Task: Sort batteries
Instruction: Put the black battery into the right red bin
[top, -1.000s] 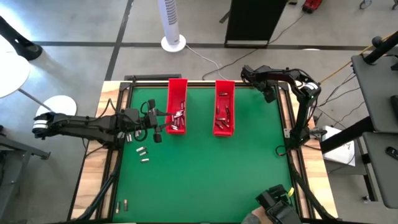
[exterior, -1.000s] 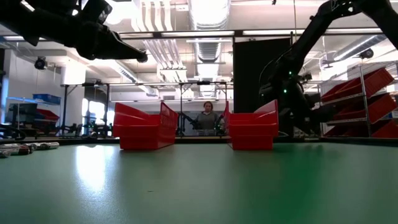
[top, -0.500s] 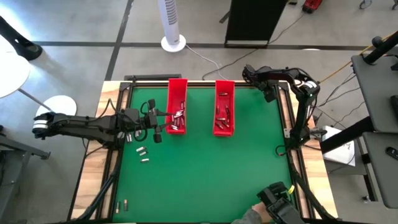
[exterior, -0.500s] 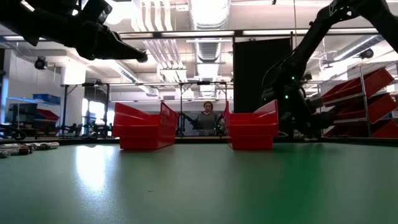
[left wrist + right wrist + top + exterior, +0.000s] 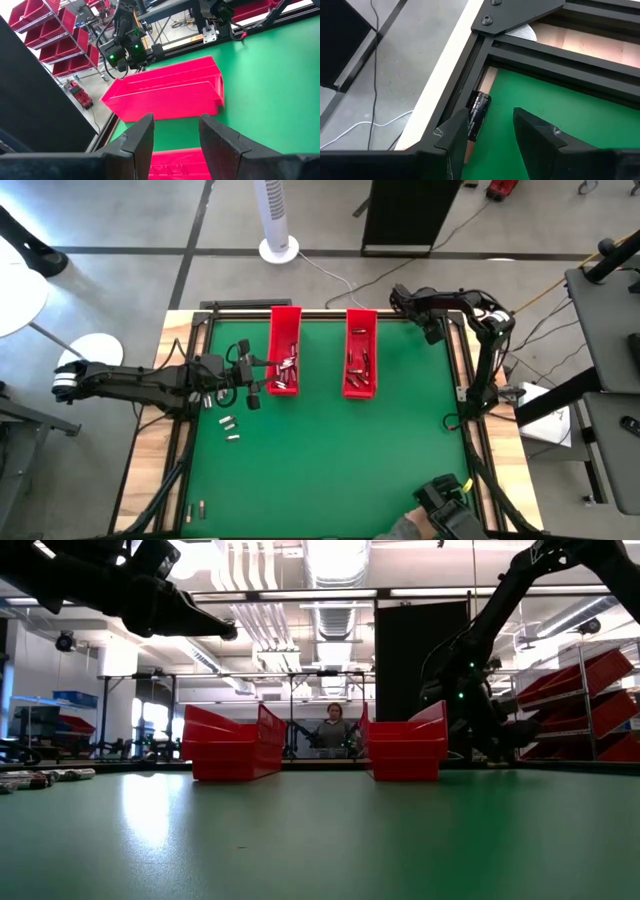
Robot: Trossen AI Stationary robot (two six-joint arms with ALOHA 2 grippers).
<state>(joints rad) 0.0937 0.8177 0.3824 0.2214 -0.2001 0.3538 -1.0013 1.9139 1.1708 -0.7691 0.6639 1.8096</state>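
The left gripper [image 5: 262, 374] hangs by the left tray's [image 5: 287, 321] outer wall, fingers [image 5: 141, 137] parted, empty; batteries [image 5: 286, 372] lie in that tray, more in the right tray [image 5: 361, 325], loose ones [image 5: 229, 426] on the mat; the right gripper [image 5: 396, 297] waits over the far right corner, parted, empty.

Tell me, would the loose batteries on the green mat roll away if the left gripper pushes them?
The loose batteries are small cylinders lying on their sides, so they would probably roll. The green mat looks flat there, offering little stop before the raised black frame at its edge. The left gripper is open beside them.
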